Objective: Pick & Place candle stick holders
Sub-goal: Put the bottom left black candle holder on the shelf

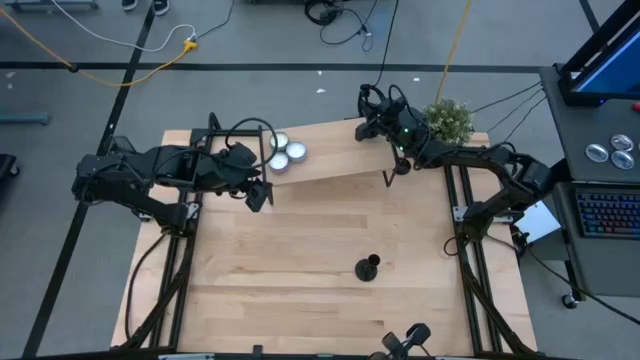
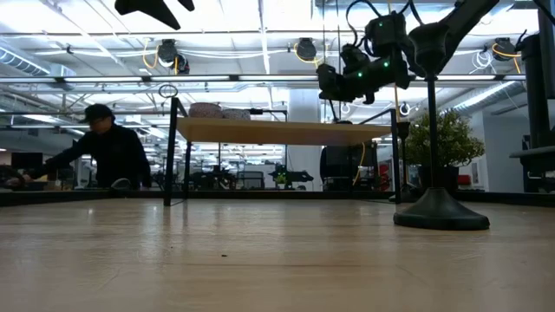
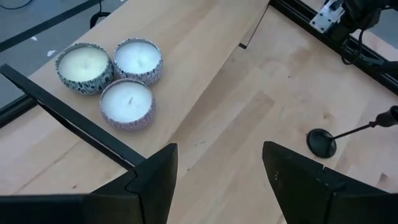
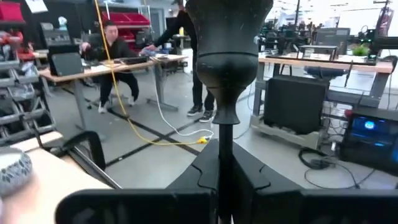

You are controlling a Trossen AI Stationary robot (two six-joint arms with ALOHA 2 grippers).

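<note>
My right gripper (image 1: pixel 372 108) is over the far right end of the raised wooden shelf (image 1: pixel 340 155). It is shut on a matte-black candle stick holder (image 4: pixel 227 56), which fills the right wrist view. A second holder (image 1: pixel 368 268) stands upright on its round base on the table, near the middle right. It also shows in the low view (image 2: pixel 440 211) and the left wrist view (image 3: pixel 322 142). My left gripper (image 1: pixel 258 192) is open and empty (image 3: pixel 217 158), above the table by the shelf's near left edge. No third holder shows. My right gripper pinches the holder's thin stem (image 4: pixel 225 146) between its two fingers, below the wide cup end (image 4: pixel 229 25). The fingers lie about level, pointing out past the table's far edge. The holder stands upright across them, being set down on the shelf. Its lower end is hidden by the fingers.
Three white candles in patterned tins (image 1: pixel 283 151) (image 3: pixel 127 102) sit on the shelf's left end. The shelf stands on thin black legs (image 2: pixel 168 152). A potted plant (image 1: pixel 448 120) is at the far right corner. People work at desks in the room beyond (image 2: pixel 104 147).
</note>
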